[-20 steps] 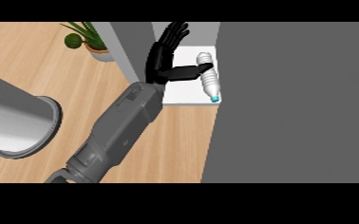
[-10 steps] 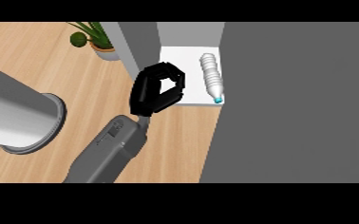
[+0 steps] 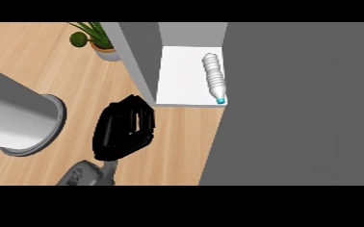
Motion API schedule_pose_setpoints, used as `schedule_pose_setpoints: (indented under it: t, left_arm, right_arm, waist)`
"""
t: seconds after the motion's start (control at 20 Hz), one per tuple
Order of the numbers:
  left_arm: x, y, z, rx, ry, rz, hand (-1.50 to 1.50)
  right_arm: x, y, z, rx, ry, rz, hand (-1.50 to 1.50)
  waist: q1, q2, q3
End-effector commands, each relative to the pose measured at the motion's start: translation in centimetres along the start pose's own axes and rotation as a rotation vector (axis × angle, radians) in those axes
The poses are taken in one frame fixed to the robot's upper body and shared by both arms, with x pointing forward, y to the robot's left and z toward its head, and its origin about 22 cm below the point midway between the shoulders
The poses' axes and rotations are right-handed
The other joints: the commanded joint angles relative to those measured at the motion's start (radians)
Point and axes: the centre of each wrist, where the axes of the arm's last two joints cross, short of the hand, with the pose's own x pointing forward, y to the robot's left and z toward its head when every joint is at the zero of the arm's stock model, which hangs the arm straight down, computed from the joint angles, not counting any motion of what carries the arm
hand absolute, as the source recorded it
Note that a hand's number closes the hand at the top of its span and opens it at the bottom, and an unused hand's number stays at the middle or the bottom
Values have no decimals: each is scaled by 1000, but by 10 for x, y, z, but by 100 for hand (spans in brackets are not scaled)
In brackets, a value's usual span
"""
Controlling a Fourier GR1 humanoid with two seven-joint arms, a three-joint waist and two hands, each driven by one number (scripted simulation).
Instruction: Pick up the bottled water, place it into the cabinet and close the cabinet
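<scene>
The water bottle point(image 3: 213, 77) lies inside the cabinet point(image 3: 186, 84). The left hand point(image 3: 125, 129), fingers curled and empty, is drawing back; the right hand should push the door shut squarely.

From my remote station I can read no text, label, brand, number or sign anywhere, not even on the bottled water point(image 3: 214, 78).

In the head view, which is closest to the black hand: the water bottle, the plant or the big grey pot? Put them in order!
From the hand:
1. Grey pot, just to its left.
2. Water bottle, up and right, lying on the white cabinet shelf.
3. Plant, at the top, on the wooden counter.
</scene>
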Motion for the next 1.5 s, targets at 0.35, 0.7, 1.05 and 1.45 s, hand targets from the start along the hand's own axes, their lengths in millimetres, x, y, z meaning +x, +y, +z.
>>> schedule_pose_setpoints:
  t: [0.35,0.7,1.05,1.45]
  left_arm:
    - [36,46,56,69,-30,-12,150]
    - [51,64,81,90,-36,-9,150]
    - [60,88,96,72,-29,-11,150]
    - [74,114,97,79,-38,-33,150]
  right_arm:
    - [20,57,-35,179,-58,-48,150]
    - [21,89,-77,212,-139,102,150]
    - [31,78,-109,70,-138,106,150]
    - [29,49,-171,-83,-59,-15,150]
  waist:
    - [-5,4,-1]
    - [7,3,-1]
    - [33,8,-3]
    - [37,17,-1]
